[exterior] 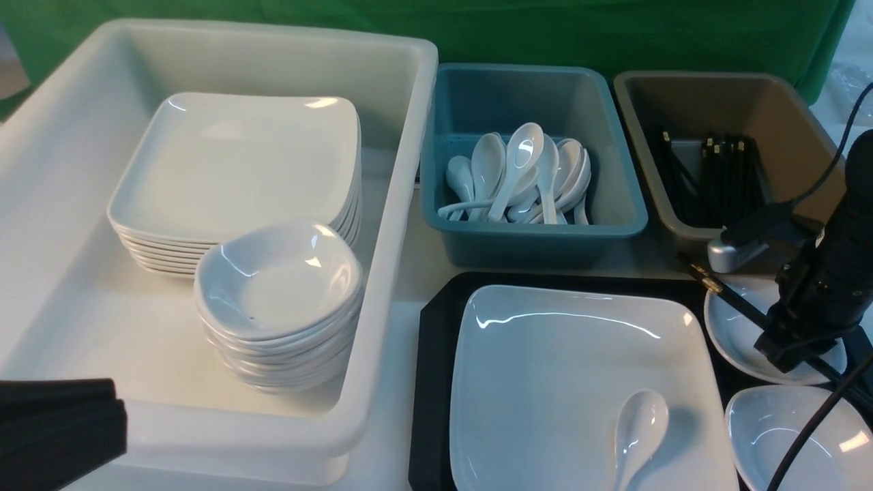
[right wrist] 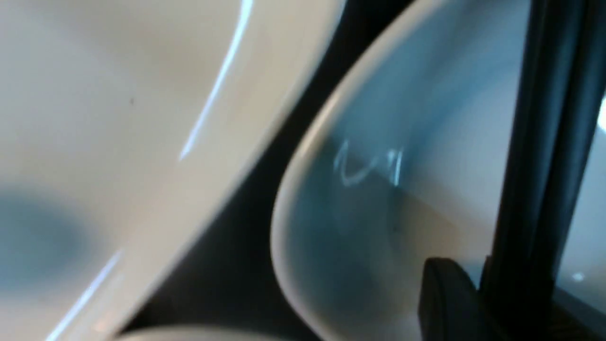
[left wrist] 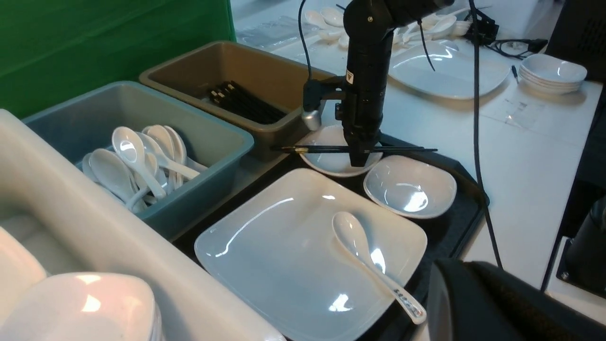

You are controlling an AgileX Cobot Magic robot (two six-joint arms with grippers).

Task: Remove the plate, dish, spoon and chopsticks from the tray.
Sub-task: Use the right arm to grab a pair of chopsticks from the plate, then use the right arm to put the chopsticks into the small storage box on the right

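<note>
The black tray (exterior: pixel 433 382) holds the big white square plate (exterior: pixel 566 368) with the white spoon (exterior: pixel 638 426) lying on its near right part. Two small white dishes sit on the tray to the plate's right, one farther (exterior: pixel 733 334) and one nearer (exterior: pixel 777 436). My right gripper (exterior: pixel 777 351) is shut on the black chopsticks (exterior: pixel 730 298) and holds them level just above the farther dish (left wrist: pixel 331 163). The chopsticks' gold-banded ends point toward the brown bin. My left gripper (exterior: pixel 54 429) is shut and empty, held high at the near left in front of the white tub.
A white tub (exterior: pixel 402 204) on the left holds a stack of square plates (exterior: pixel 232 164) and a stack of small dishes (exterior: pixel 276 286). A teal bin (exterior: pixel 532 242) holds spoons. A brown bin (exterior: pixel 736 102) holds chopsticks. Cables hang by the right arm.
</note>
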